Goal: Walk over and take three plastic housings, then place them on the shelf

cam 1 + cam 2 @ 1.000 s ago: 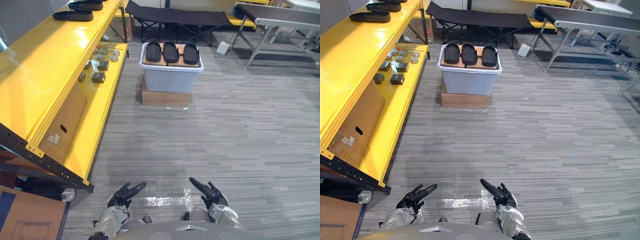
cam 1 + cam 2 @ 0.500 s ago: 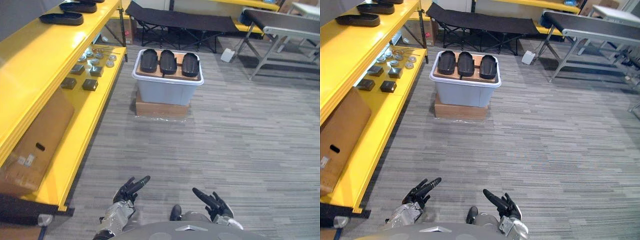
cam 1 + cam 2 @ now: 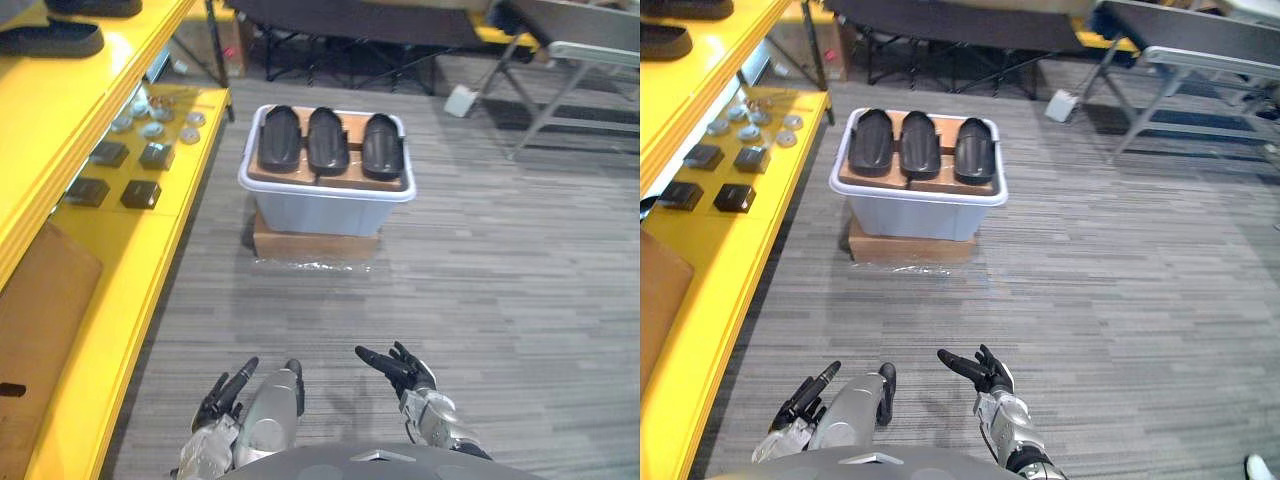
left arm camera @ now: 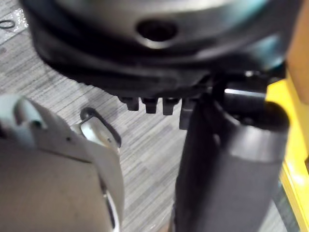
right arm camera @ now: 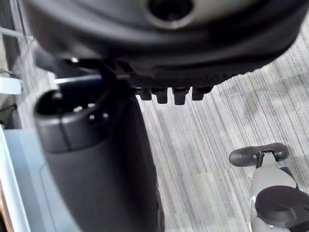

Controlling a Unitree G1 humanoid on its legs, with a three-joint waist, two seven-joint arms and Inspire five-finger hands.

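Note:
Three black plastic housings lie side by side on cardboard boxes atop a grey bin, which stands on a flat cardboard box ahead of me. On the yellow shelf to my left, two more black housings rest on the top level. My left hand and right hand hang low in front of me, well short of the bin. Both are open, fingers straight, holding nothing.
Small dark and round metal parts lie on the shelf's lower level, with a cardboard sheet nearer me. A black folding cot, a grey metal table and a white box stand beyond the bin. Grey carpet lies between.
The camera has moved forward, so the bin and housings look nearer and the shelf has slid off to the left. Both hands stay open and low; both have sunk slightly.

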